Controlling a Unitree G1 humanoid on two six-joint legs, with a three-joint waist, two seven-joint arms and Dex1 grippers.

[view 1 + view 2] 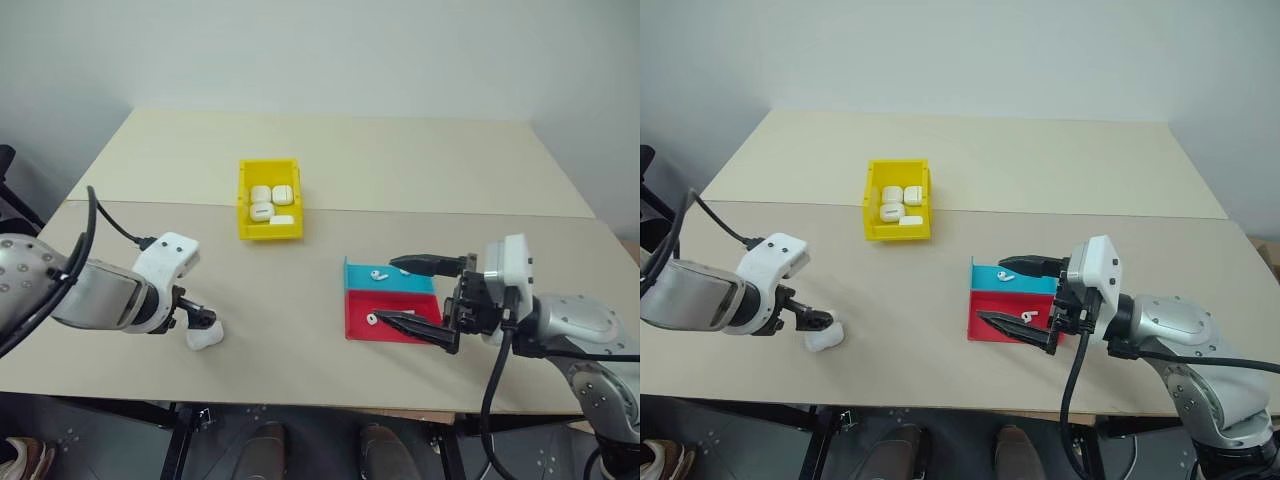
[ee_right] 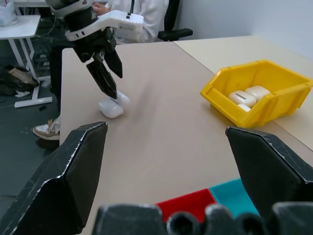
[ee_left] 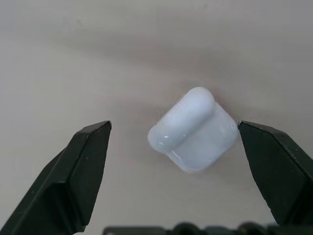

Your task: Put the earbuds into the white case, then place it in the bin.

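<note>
Earbuds, four tiny glossy white plastic pieces with rounded heads and short stems, lie on the flat blue-and-red tray (image 1: 428, 334) by the right gripper (image 1: 399, 292): two earbuds (image 1: 378, 273) on the blue part by the farther black finger, the other two earbuds on the red part by the nearer finger. The right gripper's fingers are spread wide and level over the tray, holding nothing.

The small glossy white rounded-rectangular charging case (image 3: 193, 130) lies on the beige table top (image 1: 300, 320) below the left gripper (image 3: 173, 131), in the gap between its two black fingers. Those fingers are spread wide as well. In the left wrist view one fingertip (image 3: 247, 128) sits right at the case's corner, whether touching or not I cannot tell, while the other finger (image 3: 93, 147) stands apart from it. The case shows a rounded ridge along one side and a flatter glossy body beside it; it sits turned cornerwise to the fingers.

The small bright yellow rectangular plastic bin (image 1: 268, 233) with raised walls stands well apart from both grippers, farther back on the table, with several white cases (image 1: 271, 201) inside it.
</note>
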